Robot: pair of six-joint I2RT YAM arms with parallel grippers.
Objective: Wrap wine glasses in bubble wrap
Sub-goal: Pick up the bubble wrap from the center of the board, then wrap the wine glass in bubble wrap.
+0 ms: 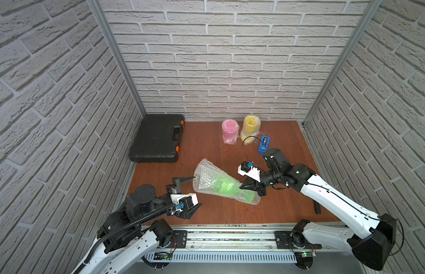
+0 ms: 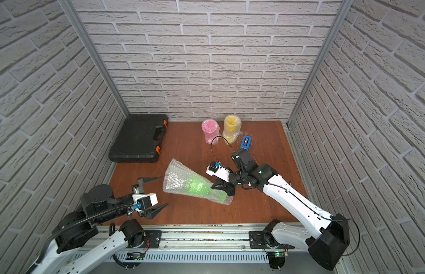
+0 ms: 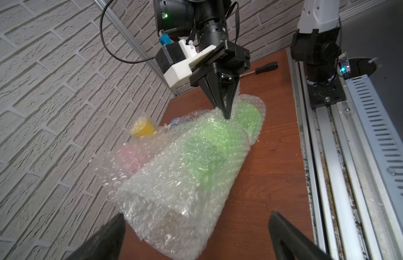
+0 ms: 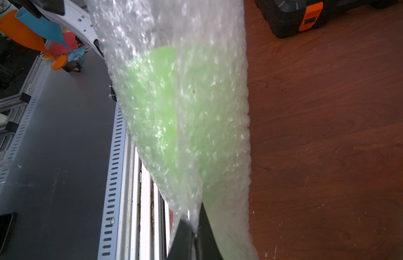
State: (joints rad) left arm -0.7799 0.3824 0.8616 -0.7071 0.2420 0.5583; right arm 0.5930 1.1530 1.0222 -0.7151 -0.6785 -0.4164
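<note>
Bubble wrap (image 1: 206, 180) round green goblet (image 1: 227, 187) pinched in right claw (image 1: 241, 187), arm outstretched; left claw (image 1: 197, 190) agape alongside.

A reddish-brown wooden table (image 1: 206, 151) stands between grey-white brick-patterned walls (image 1: 230, 59). A shut black plastic tool case with orange latches (image 1: 157, 138) lies in the far left corner. A blue tape dispenser (image 1: 263, 144) sits far, right of centre. A black-handled screwdriver (image 3: 267, 67) lies by the near right edge. Off the table, an orange plastic goblet (image 4: 23, 33) and a blue plastic goblet (image 4: 42, 26) stand side by side.
</note>
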